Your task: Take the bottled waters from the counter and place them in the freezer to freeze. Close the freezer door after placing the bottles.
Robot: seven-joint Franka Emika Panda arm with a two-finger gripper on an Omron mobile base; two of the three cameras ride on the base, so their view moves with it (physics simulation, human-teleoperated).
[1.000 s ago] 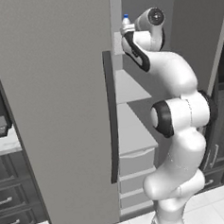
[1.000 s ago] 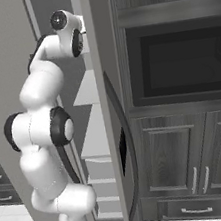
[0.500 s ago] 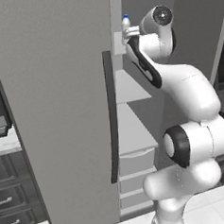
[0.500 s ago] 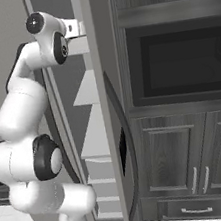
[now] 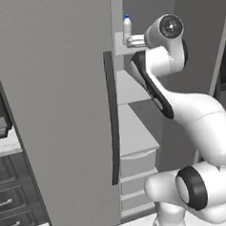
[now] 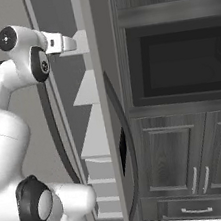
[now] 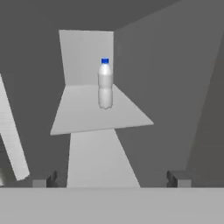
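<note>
Hand view looks along the gripper [image 7: 111, 178] into the freezer [image 7: 175, 87], where one bottled water [image 7: 105, 85] stands upright on a white inner shelf [image 7: 87, 116]. The bottle is clear and pale, with a whitish body, a rounded shoulder and a small blue cap on top; its label cannot be read. It sits ahead of the fingertips [image 7: 46, 179], roughly on the line midway between them, well clear of both and touched by neither. The two dark tips are spread wide apart at the bottom corners of the view, with nothing between them. A second white shelf lies below, nearer the fingers. In the left base view the same bottle [image 5: 127, 29] stands on the top shelf [image 5: 122, 40] just beyond the gripper [image 5: 134, 40], which reaches level into the compartment beside the wide grey door [image 5: 53, 114] with its dark bar handle [image 5: 113, 117]. In the right base view the gripper [image 6: 74, 42] points into the open compartment, next to the freezer door [image 6: 117, 131], which stands open edge-on with its small dark dispenser panel [image 6: 123, 151] in sight.
</note>
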